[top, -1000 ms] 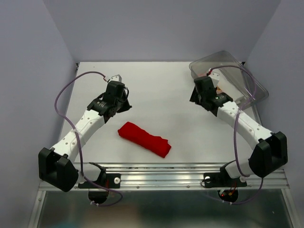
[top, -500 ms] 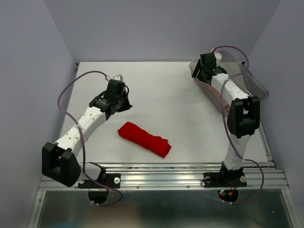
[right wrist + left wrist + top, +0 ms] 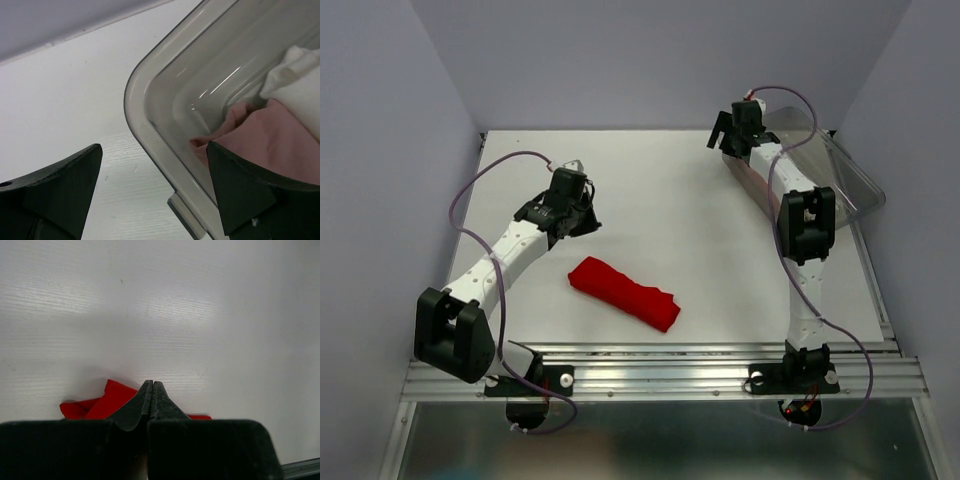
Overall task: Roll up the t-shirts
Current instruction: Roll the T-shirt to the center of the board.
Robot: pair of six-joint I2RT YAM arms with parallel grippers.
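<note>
A bright red t-shirt (image 3: 623, 293) lies rolled into a log on the white table, near the front middle. It also shows in the left wrist view (image 3: 112, 397), partly hidden behind the fingers. My left gripper (image 3: 584, 220) (image 3: 152, 382) is shut and empty, above the table just up-left of the roll. My right gripper (image 3: 727, 133) (image 3: 152, 150) is open and empty, over the left corner of the clear plastic tub (image 3: 840, 170) (image 3: 142, 112). A pale pink shirt (image 3: 270, 132) and a white shirt (image 3: 300, 82) lie inside the tub.
The tub stands at the back right corner of the table, next to the right wall. Purple walls close in the back and both sides. A metal rail (image 3: 660, 365) runs along the front edge by the arm bases.
My right arm has swung from in front of the tub up and back to its far left corner. My left arm has shifted slightly. The red roll has not moved.
</note>
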